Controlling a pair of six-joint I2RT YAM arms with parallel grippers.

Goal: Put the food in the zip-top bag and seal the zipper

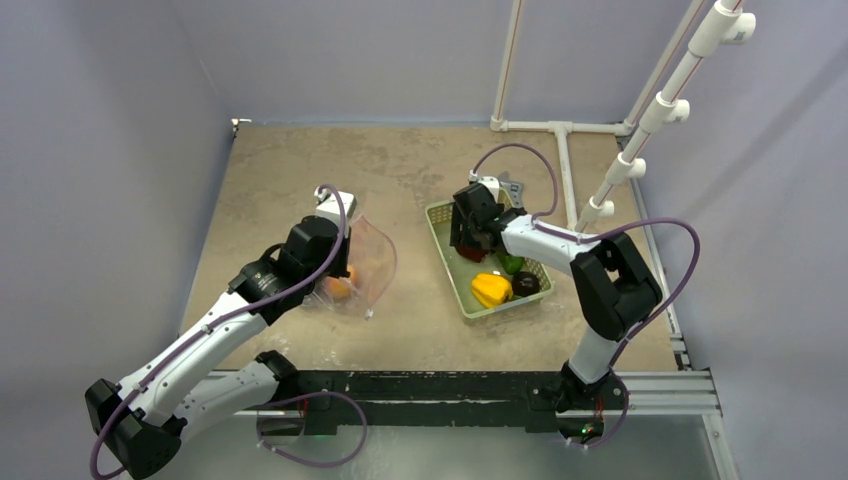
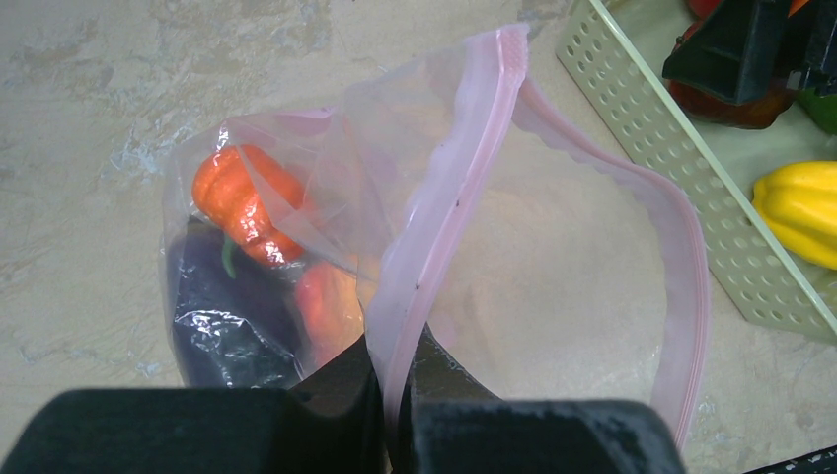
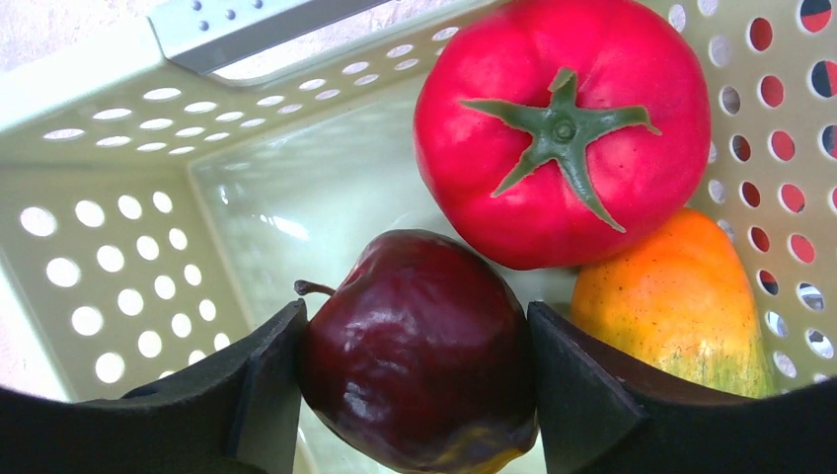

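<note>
The clear zip-top bag (image 1: 367,262) lies left of centre with its mouth held open. My left gripper (image 1: 337,232) is shut on its pale pink zipper (image 2: 449,217), pinching the strip between the fingers (image 2: 395,390). Inside the bag (image 2: 563,296) are an orange pepper (image 2: 242,202), a purple eggplant (image 2: 232,321) and a peach-coloured piece (image 2: 326,301). My right gripper (image 1: 470,243) reaches down into the green basket (image 1: 447,262). Its jaws (image 3: 415,365) press both sides of a dark apple (image 3: 419,336). A red tomato (image 3: 563,128) and an orange-yellow fruit (image 3: 681,296) lie beside it.
The basket also holds a yellow pepper (image 1: 491,289), a green piece (image 1: 511,264) and a dark piece (image 1: 526,283). Its perforated wall (image 2: 681,148) stands close to the right of the bag mouth. White pipes (image 1: 565,150) run along the back right of the table.
</note>
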